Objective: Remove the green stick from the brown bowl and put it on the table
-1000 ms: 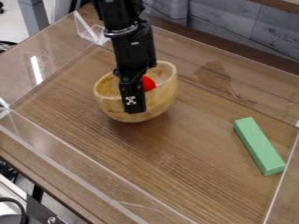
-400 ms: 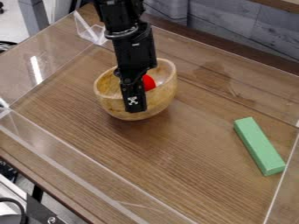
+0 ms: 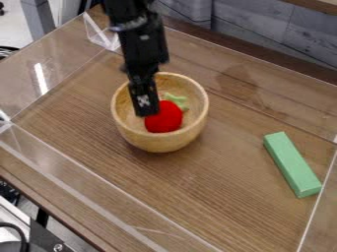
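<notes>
The brown bowl [image 3: 132,131] sits level on the table [image 3: 211,202], left of centre. A red object [image 3: 164,120] lies inside it, with a pale greenish patch [image 3: 184,101] behind that. My gripper [image 3: 142,104] points down over the bowl's left inner side, close to the red object. Its black fingers [image 3: 138,95] carry a white mark, and the gap between them does not show. The green stick [image 3: 291,162] lies flat on the table at the right, well apart from the bowl and from the gripper.
Low clear acrylic walls [image 3: 53,177] edge the table on all sides. Bare wood lies between the bowl and the green stick and along the front.
The bowl, tipped up under the gripper before, now rests level and shows its inside. The gripper has shifted up and left in the picture. The red object shows more fully.
</notes>
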`<state>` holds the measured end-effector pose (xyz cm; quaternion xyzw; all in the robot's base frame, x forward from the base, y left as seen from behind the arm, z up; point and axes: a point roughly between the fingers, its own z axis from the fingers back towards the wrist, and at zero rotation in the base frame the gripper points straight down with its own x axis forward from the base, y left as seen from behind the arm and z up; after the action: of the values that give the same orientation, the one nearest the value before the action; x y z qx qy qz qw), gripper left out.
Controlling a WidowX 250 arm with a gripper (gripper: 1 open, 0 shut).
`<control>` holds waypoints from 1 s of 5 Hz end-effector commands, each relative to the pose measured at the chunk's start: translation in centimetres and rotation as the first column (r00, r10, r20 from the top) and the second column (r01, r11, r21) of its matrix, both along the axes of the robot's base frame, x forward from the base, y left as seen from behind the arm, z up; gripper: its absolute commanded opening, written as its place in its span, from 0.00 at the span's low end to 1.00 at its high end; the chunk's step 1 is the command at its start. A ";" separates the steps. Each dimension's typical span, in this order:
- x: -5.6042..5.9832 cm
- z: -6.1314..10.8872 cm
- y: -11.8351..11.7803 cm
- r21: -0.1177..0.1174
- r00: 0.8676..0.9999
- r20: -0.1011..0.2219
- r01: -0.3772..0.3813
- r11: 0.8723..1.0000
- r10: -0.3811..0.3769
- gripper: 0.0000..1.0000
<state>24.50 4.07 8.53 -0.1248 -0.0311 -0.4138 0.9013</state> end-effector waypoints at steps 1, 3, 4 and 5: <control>1.3 1.4 1.9 0.008 0.999 0.046 -0.025 1.000 0.024 0.00; 2.5 1.7 2.2 0.002 0.994 0.048 -0.096 0.995 0.096 0.00; 2.2 1.0 1.0 -0.003 0.993 0.045 -0.109 0.994 0.109 1.00; 1.9 0.7 0.3 -0.011 0.989 0.048 -0.141 0.990 0.141 0.00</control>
<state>25.98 4.47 7.83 -0.1322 -0.0403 -0.3458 0.9281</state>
